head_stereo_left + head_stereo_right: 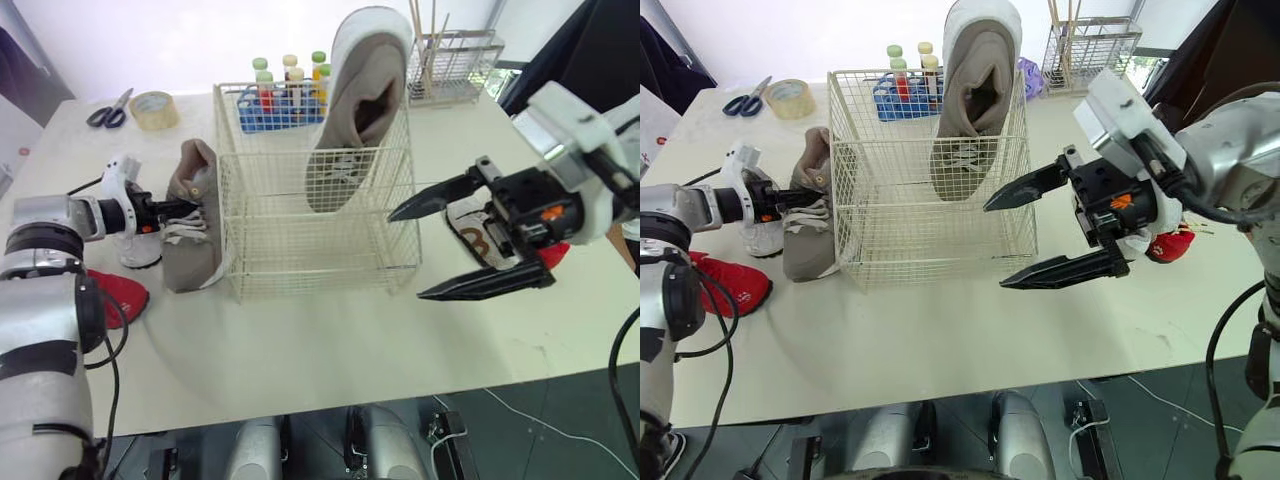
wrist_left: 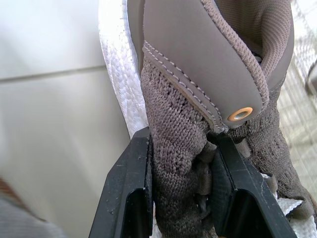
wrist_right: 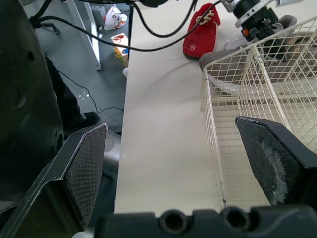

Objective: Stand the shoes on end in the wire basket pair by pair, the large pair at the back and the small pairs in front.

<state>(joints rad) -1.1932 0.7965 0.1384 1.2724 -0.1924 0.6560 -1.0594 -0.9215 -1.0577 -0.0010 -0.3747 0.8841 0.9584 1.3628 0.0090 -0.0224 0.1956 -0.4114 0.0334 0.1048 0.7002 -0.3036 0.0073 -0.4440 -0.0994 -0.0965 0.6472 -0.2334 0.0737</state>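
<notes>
Pincer (image 2: 181, 144) at left clamps taupe shoe (image 2: 198, 74).

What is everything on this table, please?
Wire basket: one, white, mid-table.
Standing sneaker: one, taupe, inside the basket.
Outside sneaker: one, taupe, left of it.
Red shoes: two, one behind right claw, one by left arm.
White shoe: one, beside it.
Patterned shoe: one, white, behind right claw.
Scissors: one, dark-handled, far left.
Tape roll: one, tan, beside them.
Bottle rack: one, blue, behind basket.
Wire caddy: one, grey, far right.
Left claw: black, shut on outside sneaker.
Right claw: black, open, right of basket.
</notes>
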